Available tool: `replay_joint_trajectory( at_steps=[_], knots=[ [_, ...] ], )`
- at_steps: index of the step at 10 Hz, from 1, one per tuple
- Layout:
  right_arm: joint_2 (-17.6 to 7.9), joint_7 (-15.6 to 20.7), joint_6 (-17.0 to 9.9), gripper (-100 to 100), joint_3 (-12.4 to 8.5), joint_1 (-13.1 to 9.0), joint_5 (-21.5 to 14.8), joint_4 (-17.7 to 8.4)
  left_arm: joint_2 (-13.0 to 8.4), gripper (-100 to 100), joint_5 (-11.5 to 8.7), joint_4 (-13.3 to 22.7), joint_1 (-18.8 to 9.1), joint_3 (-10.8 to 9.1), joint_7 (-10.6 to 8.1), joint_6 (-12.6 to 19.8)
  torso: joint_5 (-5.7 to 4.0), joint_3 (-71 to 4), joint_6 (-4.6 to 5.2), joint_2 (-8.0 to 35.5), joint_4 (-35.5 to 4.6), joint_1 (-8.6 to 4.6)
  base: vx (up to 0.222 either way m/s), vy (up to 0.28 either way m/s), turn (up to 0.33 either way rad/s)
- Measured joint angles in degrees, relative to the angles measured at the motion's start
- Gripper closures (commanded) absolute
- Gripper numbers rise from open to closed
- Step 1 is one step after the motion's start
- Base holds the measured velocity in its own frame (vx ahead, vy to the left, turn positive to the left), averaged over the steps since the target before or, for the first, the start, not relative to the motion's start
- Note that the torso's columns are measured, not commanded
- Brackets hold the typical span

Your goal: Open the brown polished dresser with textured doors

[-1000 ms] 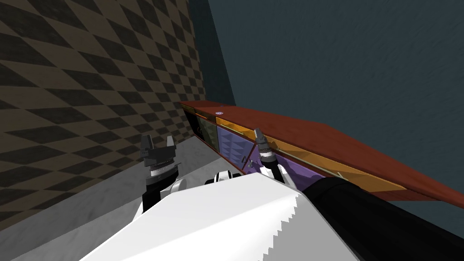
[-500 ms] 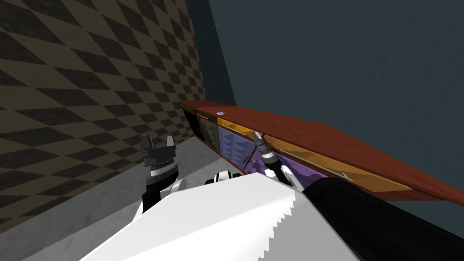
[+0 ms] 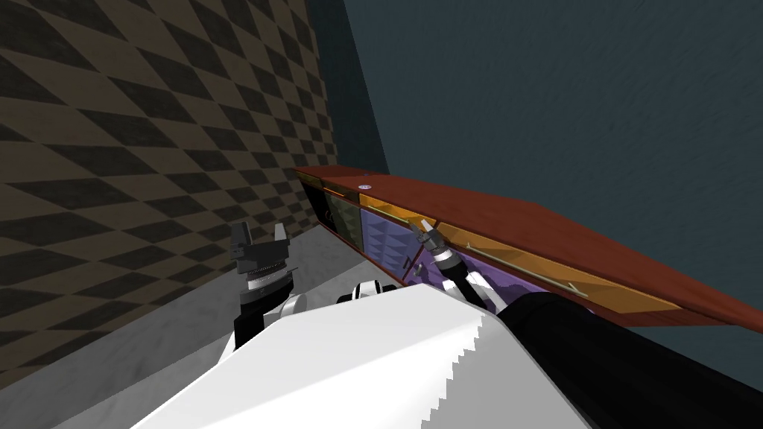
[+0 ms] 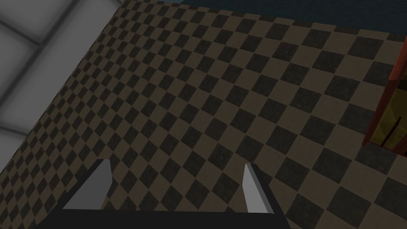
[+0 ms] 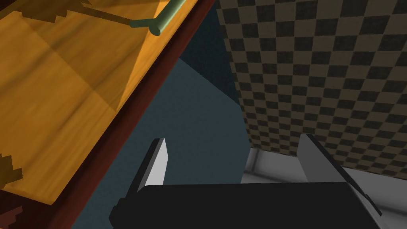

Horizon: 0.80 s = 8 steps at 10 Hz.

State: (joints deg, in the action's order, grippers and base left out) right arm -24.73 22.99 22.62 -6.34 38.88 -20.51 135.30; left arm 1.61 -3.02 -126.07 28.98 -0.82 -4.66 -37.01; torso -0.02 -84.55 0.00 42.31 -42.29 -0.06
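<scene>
a: where is the dresser?
b: on the right, along the dark teal wall (image 3: 559,97), running from near me to the far corner. the dresser (image 3: 521,223) has a polished red-brown top with orange fronts (image 3: 387,206) just under it. purple textured doors (image 3: 384,242) sit below those, and the farthest door is black (image 3: 344,216).
a: and the right pincer?
b: the right pincer (image 3: 422,227) is close up at the dresser's front, just under the edge of the top, where two orange fronts meet. its fingers (image 5: 159,159) stand wide apart with nothing between them.
a: is it on a handle?
b: no. a long thin bar handle (image 3: 521,265) runs along the orange front to the right of the pincer. seen from the wrist, the end of that bar lies apart from the fingers, and the orange panel passes beside one of them.
a: is anything pulled open?
b: i can't tell.
a: and the left pincer?
b: the left pincer (image 3: 260,231) is raised over the grey floor (image 3: 149,350), left of the dresser and well apart from it. it faces the brown checkered wall (image 3: 149,149), spread wide and holding nothing.
a: anything on top?
b: a small pale disc (image 3: 364,186) near the far end.
</scene>
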Motion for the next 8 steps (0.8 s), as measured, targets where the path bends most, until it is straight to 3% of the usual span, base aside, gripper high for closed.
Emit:
replay_joint_trajectory(
  at_steps=[2, 8],
  knots=[
    [-2.02, 2.73, -0.75, -100, -1.07, 1.31, -1.52, -0.35, 0.0, 0, 0.0, 0.0, 0.0, 0.0, 0.0, 0.0, 0.01, -0.02, 0.01, -0.03, 0.01, 0.05, 0.023, 0.052, -0.033],
    [-10.97, 12.33, -7.17, -100, -4.48, 4.8, -7.45, -0.09, 0.0, 0, 0.0, 0.0, 0.0, 0.0, 0.0, 0.0, 0.02, -0.01, 0.0, -0.01, 0.0, 0.07, 0.027, 0.06, -0.03]
  ],
)
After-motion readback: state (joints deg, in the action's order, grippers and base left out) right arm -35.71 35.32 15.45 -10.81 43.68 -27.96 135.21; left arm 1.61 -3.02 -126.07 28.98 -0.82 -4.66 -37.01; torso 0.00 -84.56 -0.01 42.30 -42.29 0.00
